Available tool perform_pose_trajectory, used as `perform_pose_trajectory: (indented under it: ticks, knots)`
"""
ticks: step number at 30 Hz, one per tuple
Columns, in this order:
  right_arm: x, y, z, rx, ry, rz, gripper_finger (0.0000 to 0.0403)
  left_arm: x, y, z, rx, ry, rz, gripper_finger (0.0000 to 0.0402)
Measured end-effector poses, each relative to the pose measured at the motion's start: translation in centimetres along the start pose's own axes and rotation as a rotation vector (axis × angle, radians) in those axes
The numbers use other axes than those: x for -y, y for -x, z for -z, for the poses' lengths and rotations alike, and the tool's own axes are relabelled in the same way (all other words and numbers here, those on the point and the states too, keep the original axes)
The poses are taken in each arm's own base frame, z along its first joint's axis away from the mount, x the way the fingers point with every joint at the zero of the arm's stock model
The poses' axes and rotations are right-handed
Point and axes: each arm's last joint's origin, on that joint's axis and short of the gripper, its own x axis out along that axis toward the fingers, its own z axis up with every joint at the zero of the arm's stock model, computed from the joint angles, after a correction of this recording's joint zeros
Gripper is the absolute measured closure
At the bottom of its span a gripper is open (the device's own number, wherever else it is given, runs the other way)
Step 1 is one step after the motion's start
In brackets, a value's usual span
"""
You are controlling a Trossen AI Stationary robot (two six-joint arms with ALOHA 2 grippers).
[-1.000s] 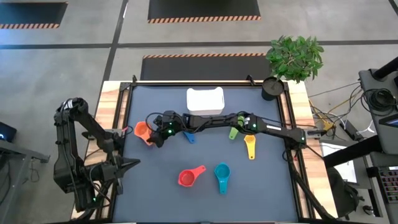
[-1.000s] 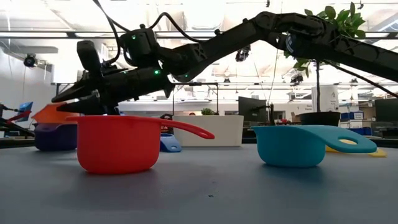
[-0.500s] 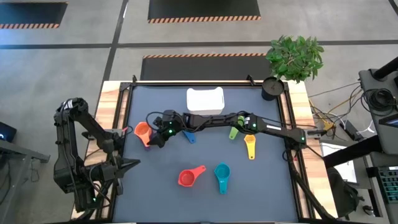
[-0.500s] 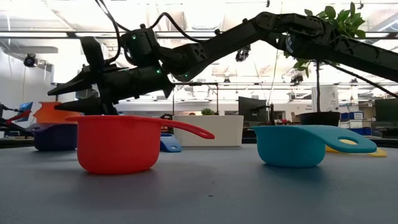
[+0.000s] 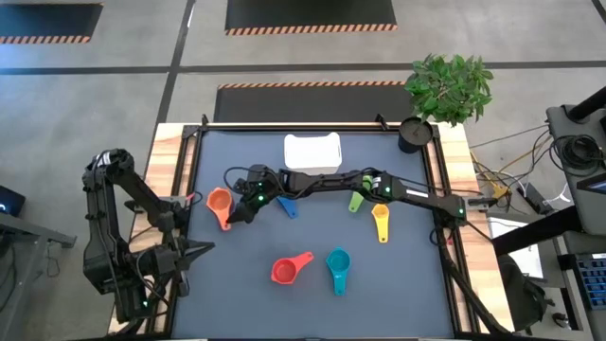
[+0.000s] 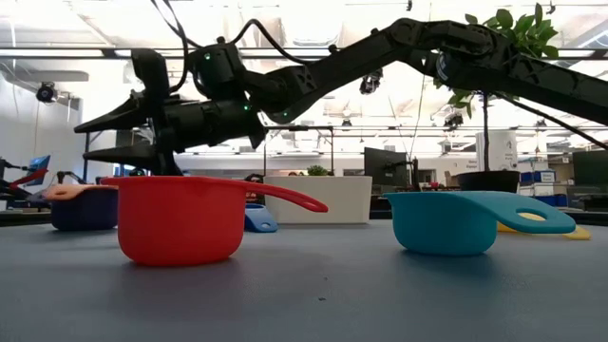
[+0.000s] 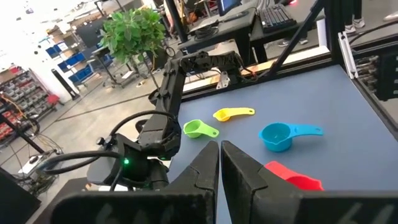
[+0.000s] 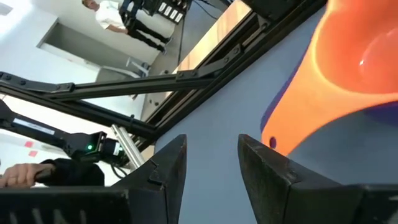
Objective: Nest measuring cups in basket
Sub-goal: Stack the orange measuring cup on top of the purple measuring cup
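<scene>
Counter [image 5: 237, 303]: dark mat framed by wooden edges; the widest bare stretch is the near-right part.
Right arm [image 5: 417, 196]: reaches across the counter from the right edge toward the left side.
Left arm [image 5: 118, 237]: folded off the counter's left edge.
Basket [image 5: 312, 153]: white, by the far edge near the middle; no cup shows in it.
Right claw [image 5: 237, 210]: fingers spread apart, gripping nothing, raised just beside the orange cup [image 5: 219, 203].
Left claw [image 7: 219, 165]: fingers nearly together, nothing between them.
Orange cup: sits nested in the purple cup [image 6: 84, 211], near the left edge.
Red cup [image 5: 289, 269], teal cup [image 5: 338, 265]: side by side, near middle.
Blue cup [image 5: 288, 206], green cup [image 5: 356, 201], yellow cup [image 5: 381, 221]: under or beside the right arm.
</scene>
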Motion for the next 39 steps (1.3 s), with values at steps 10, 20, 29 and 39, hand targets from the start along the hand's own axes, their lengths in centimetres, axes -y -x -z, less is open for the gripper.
perform_pose_trajectory:
  ticks: [10,20,29,39]
  knots:
    - [-2.3,1.5,-0.8,-0.168,0.021,-0.140,0.0278,0.2,-0.1,-0.1,0.000,0.071,0.003,0.0402]
    - [-15.0,7.9,0.7,-0.339,0.508,0.353,0.0298,-0.2,-4.5,2.2,-0.395,0.421,-0.145,0.0402]
    - [-22.5,12.3,4.5,-0.327,0.640,0.340,0.0336,-1.2,-10.8,6.5,-0.759,0.521,-0.287,0.0402]
    - [-21.7,16.0,8.6,-0.167,0.694,0.263,0.0339,-3.0,-15.8,9.5,-0.992,0.604,-0.183,0.0402]
